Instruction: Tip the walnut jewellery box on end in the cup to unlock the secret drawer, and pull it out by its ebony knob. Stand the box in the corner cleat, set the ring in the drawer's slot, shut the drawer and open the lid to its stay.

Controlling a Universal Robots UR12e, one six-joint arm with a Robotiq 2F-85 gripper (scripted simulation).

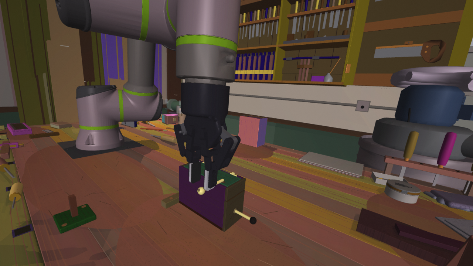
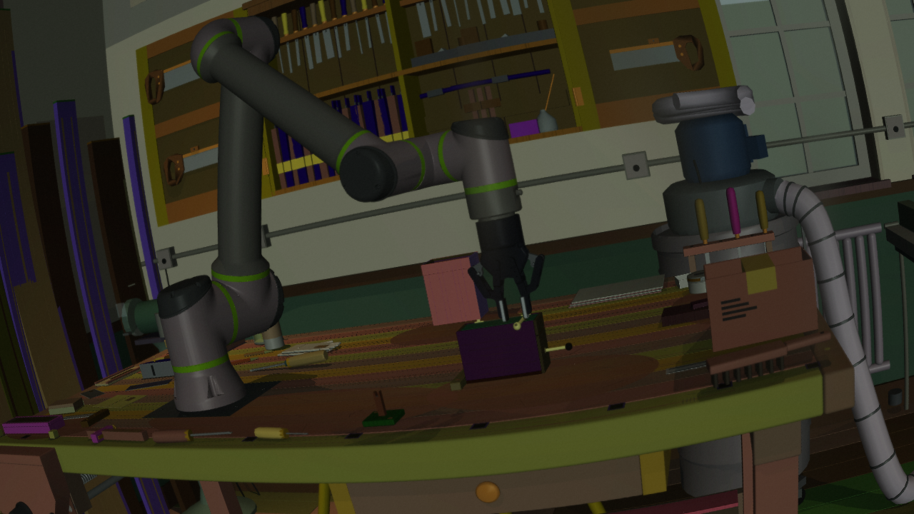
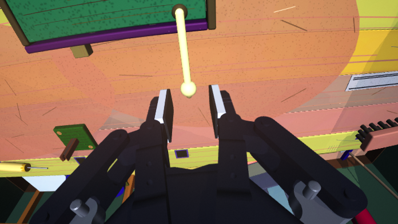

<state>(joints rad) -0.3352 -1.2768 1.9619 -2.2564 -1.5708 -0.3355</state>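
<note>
My gripper (image 1: 200, 180) (image 2: 513, 314) (image 3: 188, 98) hangs fingers-down over the near top edge of the jewellery box (image 1: 211, 197) (image 2: 503, 348), open, with the pale ball-ended lid handle (image 1: 201, 190) (image 3: 188, 89) between its fingertips and nothing held. The box is purple-fronted with a green top (image 3: 108, 17). It stands on the bench mid-table. A pale rod tipped by the black ebony knob (image 1: 252, 220) (image 2: 568, 347) sticks out of its right end. A small tan block (image 1: 170, 200) pokes out at the box's left foot.
A green base plate with a brown upright peg (image 1: 74, 215) (image 3: 75, 138) sits left of the box near the bench's front edge. A pink block (image 1: 252, 131) stands behind. A dust extractor (image 1: 430, 119) and a dark tray (image 1: 407, 236) fill the right side.
</note>
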